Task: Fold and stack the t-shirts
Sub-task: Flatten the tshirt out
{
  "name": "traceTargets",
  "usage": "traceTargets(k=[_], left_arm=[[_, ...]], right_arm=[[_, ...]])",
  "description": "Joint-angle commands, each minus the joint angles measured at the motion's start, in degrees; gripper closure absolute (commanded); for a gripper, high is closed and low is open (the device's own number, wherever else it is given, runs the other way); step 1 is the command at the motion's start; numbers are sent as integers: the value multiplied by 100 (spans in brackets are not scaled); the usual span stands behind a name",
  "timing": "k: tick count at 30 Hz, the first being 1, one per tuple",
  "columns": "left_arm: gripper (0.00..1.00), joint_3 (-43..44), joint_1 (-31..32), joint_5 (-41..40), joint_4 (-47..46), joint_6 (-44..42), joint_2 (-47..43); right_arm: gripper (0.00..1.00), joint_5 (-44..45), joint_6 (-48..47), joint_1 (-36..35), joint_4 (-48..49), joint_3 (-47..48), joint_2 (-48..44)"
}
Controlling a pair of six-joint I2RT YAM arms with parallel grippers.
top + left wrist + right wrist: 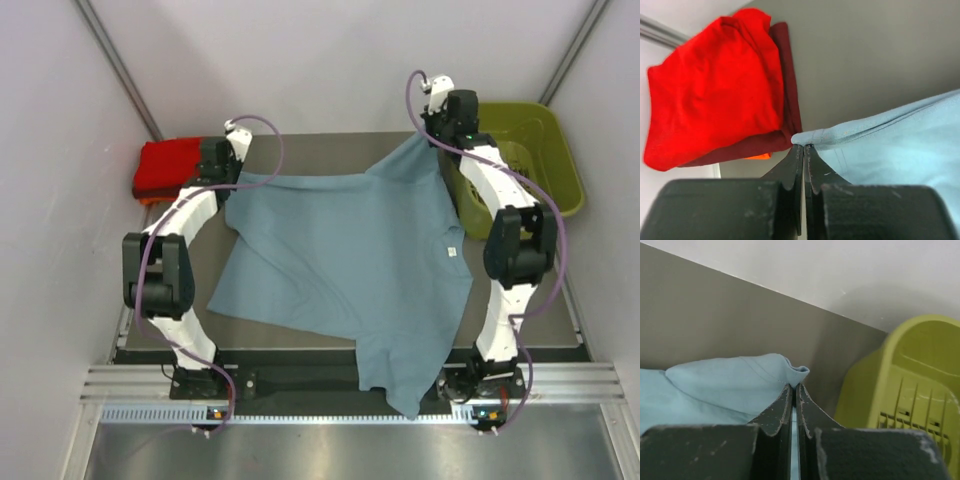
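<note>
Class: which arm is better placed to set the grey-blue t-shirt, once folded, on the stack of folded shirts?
Probably left. The left gripper grips the t-shirt right beside the red stack; the right gripper holds it beside the olive-green basket, opposite.

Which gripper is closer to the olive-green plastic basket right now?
Right. The right gripper, shut on a far corner of the grey-blue cloth t-shirt, sits just beside the olive-green plastic basket. The left gripper pinches the other far corner across the table, by the folded red shirts.
</note>
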State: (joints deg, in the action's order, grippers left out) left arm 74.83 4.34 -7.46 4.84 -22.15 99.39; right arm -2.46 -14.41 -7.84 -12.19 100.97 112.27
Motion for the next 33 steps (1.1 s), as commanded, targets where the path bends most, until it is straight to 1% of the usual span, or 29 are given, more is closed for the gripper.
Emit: traceTargets(k=[1,2,6,10,12,13,18,23,28,31,33], left_arm=[[100,629,-108,-413,-379,176,324],[100,821,-117,-501,-361,272,448],[100,1358,-231,-668,-247,518,1090],[100,2016,-258,-704,-229,677,1722],[100,2237,-258,-695,-247,607,1907],[100,2490,-258,-799,-238,598,2100],[100,3283,-267,-924,113,370,2620],[100,3635,-267,-1028,-27,396,2884],[100,3574,-267,-1222,-176,440,2937],[100,3504,-276,-1179,-54,545,2840],[100,3425,-293,-1039,78,580,2700]], right_arm=[[100,175,-97,-34,182,1037,329],[100,193,-44,-34,147,1352,583],[100,220,140,-34,155,1986,1121],[100,641,106,-34,567,2278,1368],[100,746,-43,-25,752,2550,1534],[100,756,-96,-34,848,2638,1587],[100,808,-316,-34,1042,3209,1991],[100,1019,-273,-25,1175,3254,2238],[100,1019,-193,-25,1044,3149,2238],[100,1011,-193,-34,807,2877,2010],[100,897,-114,-16,639,2447,1633]])
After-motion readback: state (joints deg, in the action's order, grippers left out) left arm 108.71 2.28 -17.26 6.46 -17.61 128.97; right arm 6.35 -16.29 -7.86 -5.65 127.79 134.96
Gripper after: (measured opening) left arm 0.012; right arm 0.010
